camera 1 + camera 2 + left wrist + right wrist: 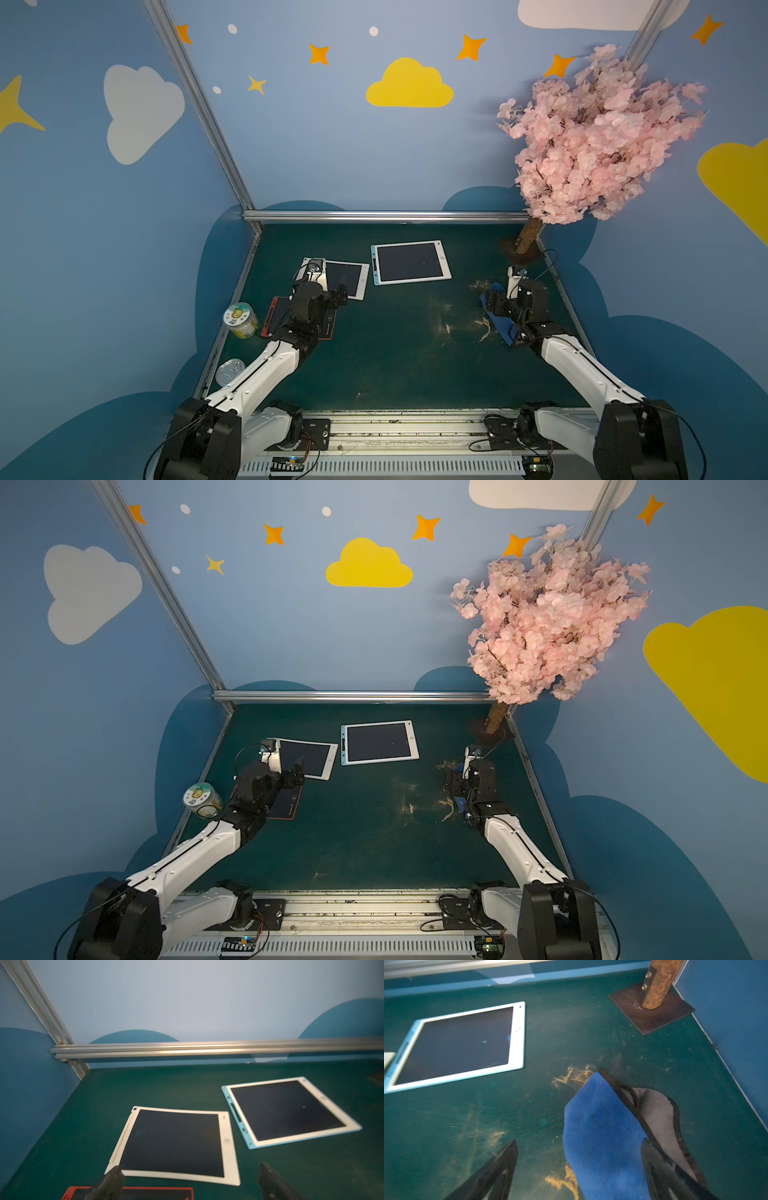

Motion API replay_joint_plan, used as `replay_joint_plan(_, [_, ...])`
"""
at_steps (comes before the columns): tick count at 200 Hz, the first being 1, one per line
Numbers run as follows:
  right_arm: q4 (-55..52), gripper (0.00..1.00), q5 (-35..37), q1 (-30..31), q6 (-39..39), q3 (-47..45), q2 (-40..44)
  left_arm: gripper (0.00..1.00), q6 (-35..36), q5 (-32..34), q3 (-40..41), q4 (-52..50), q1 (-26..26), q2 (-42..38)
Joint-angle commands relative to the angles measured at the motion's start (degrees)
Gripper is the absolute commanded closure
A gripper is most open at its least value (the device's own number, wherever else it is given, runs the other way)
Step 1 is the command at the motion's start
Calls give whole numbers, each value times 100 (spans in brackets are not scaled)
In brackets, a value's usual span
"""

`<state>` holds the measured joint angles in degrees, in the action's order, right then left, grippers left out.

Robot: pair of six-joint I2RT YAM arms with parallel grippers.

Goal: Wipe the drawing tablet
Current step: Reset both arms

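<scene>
Cloth (602,1136) lies beneath the spread right tool (579,1141) (tablet (456,1043) well apart).

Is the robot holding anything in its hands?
Nothing. The left gripper is open near the white-framed drawing tablet; the right gripper is open over the blue and grey cloth, not pinching it.

Left arm (307,309) covers most of the red tablet (275,313), seven o'clock of the white tablet (351,278); right arm (525,303) hides much of the blue cloth (500,328).
</scene>
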<state>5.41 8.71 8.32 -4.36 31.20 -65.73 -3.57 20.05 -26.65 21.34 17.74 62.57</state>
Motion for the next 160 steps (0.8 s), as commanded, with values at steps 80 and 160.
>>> replay_joint_plan(80, [5116, 1, -25, -26, 992, -1265, -2225, 0, 1813, -473, 1543, 3870, -437, 993])
replay_joint_plan(160, [2870, 1, -550, -451, 697, -412, -1887, 0, 1177, -260, 1305, 3253, -626, 1148])
